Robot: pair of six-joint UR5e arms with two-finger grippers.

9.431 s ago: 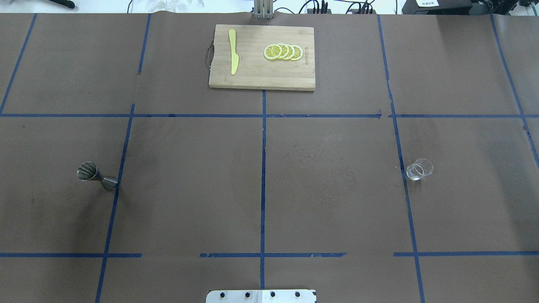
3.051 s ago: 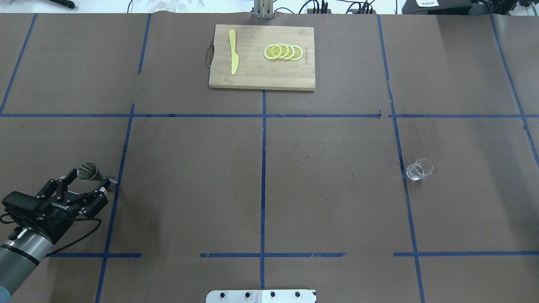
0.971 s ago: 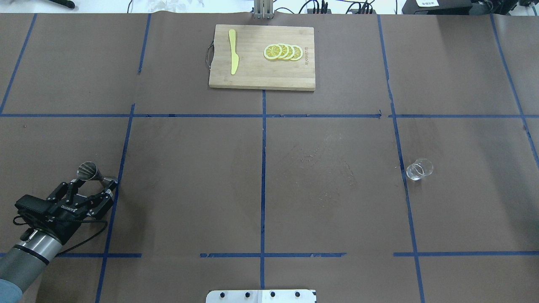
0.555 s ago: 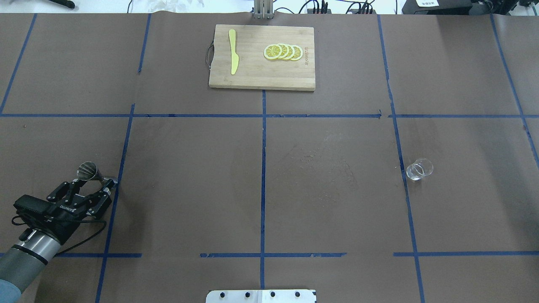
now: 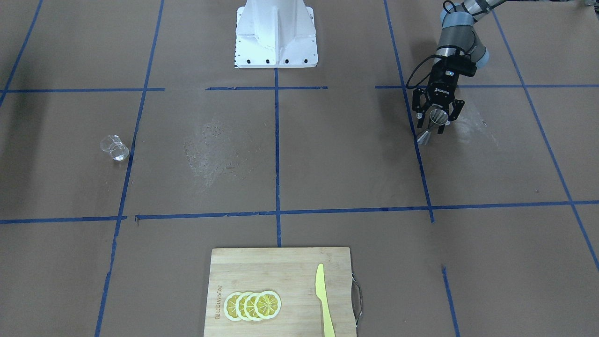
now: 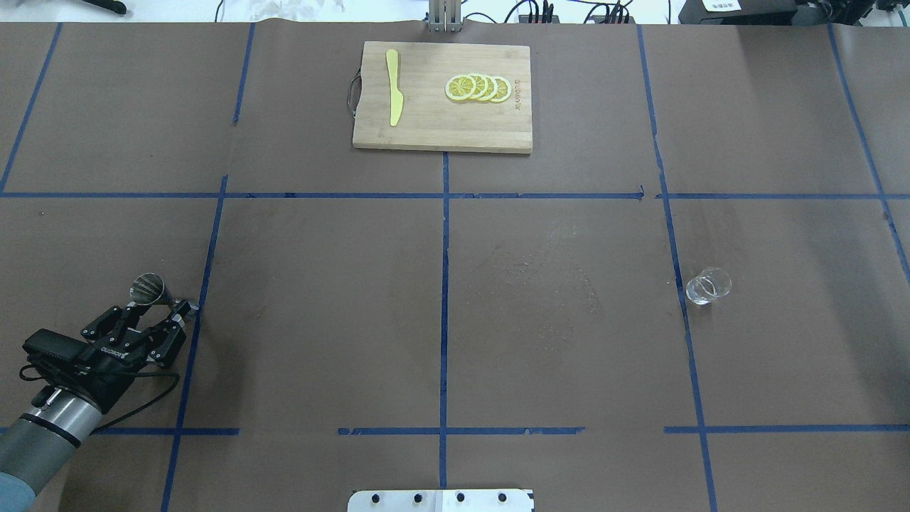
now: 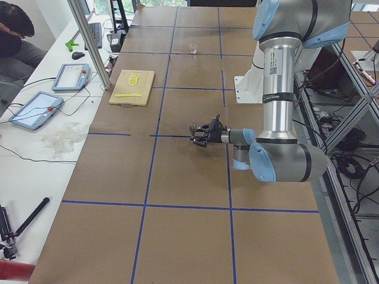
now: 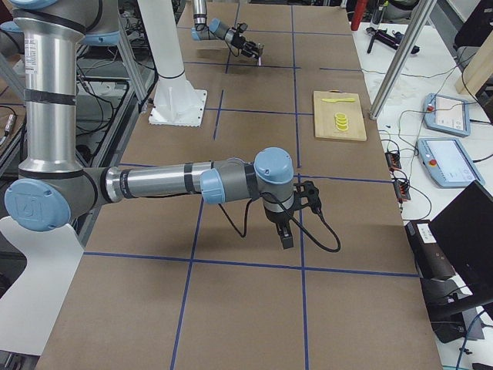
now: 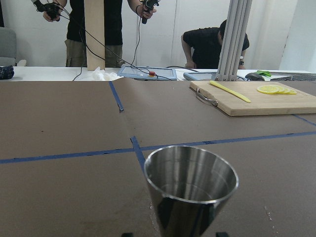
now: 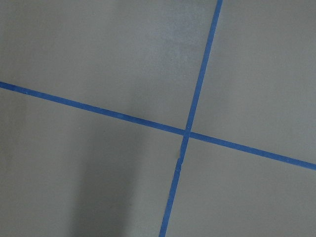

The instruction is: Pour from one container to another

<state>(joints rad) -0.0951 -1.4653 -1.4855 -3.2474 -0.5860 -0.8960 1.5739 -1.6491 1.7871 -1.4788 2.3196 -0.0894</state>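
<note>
Steel, smooth and hourglass-shaped, your jigger [image 6: 147, 289] stands upright at the near left, mouth up. The left gripper [image 6: 161, 307] straddles its waist, jaws apart. The clear glass cup [image 6: 708, 286] stands well right. The right gripper is open and empty.

Counter [image 6: 320, 284] covered in brown paper, blue tape lines [image 6: 444, 284] marking a grid, wooden cutting board [image 6: 426, 131] at its far middle edge, fanned lemon slices [image 6: 478, 87] and yellow knife [image 6: 393, 87] lying apart on the board, two tablets [image 7: 35, 109] on a white side table [image 7: 35, 177]
</note>
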